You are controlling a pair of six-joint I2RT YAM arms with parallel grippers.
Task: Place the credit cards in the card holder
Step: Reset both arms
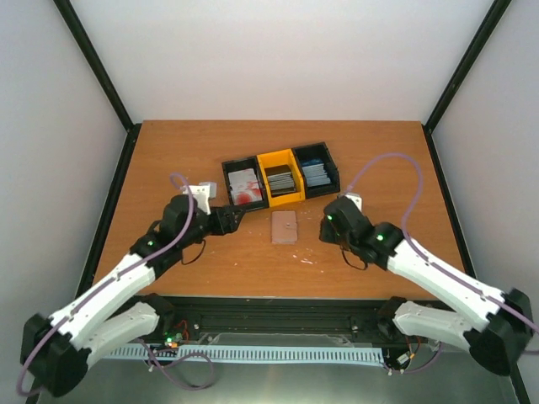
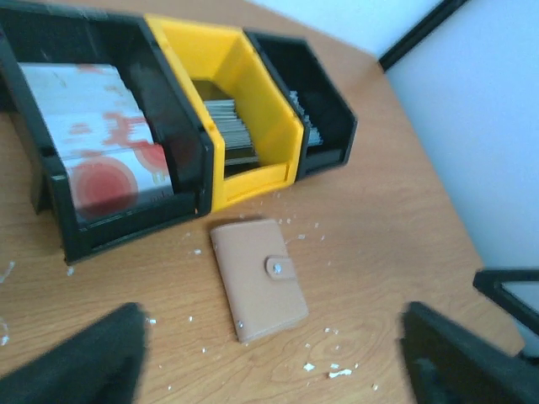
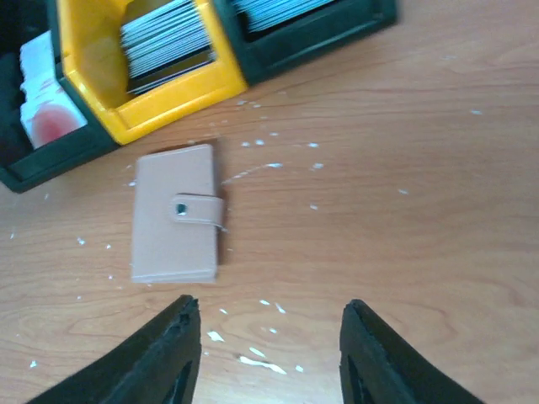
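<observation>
Your left gripper (image 2: 271, 313) and right gripper (image 3: 271, 305) both stand apart and empty, the credit cards (image 1: 244, 187) sit in bins (image 1: 280, 160) toward the table's (image 1: 168, 151) far edge, and the card holder (image 1: 285, 226) just in front of them is snapped shut, so prying it could skid it away.

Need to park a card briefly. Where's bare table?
Bare wood: right of the card holder, ahead of the right end effector, and the table's far strip behind the bins. Crowded: bins packed side by side, holder just before them.

Ahead of me, the left black bin (image 2: 126, 223), yellow bin (image 2: 271, 126) and right black bin (image 2: 334, 126) are sitting side by side on the table (image 1: 168, 151); white flecks (image 3: 261, 364) are lying scattered nearby.
</observation>
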